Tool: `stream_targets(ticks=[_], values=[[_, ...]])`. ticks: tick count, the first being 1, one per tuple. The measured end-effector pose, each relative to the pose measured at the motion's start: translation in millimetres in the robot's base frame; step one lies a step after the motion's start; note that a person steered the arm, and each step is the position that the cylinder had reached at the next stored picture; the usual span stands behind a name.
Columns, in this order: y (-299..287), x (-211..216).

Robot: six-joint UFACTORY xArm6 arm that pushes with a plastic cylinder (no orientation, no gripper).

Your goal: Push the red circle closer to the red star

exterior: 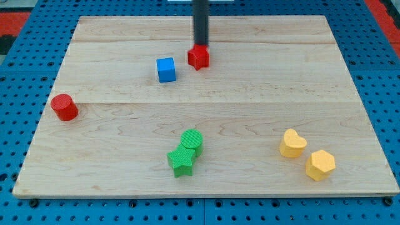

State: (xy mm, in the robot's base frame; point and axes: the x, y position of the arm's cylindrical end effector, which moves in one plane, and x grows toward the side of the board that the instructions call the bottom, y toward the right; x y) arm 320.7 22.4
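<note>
The red circle (pixel 64 107), a short cylinder, stands near the board's left edge. The red star (pixel 199 57) sits at the upper middle of the board. My tip (pixel 200 45) is at the star's top edge, touching or almost touching it. The rod rises straight up out of the view's top. The red circle is far to the left and below my tip.
A blue cube (pixel 166 69) lies just left of the red star. A green circle (pixel 192 140) and a green star (pixel 181 160) touch at the lower middle. A yellow heart (pixel 292 143) and a yellow hexagon (pixel 320 165) sit at the lower right. The wooden board (pixel 250 100) lies on blue pegboard.
</note>
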Motion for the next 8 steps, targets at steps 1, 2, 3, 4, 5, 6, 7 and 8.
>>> stream_targets(ticks=[1,2,3,4,5,6,7,8], values=[[12,52],[26,91],[-27,143],[-157,164],[-252,198],[-327,160],[-258,121],[-166,116]])
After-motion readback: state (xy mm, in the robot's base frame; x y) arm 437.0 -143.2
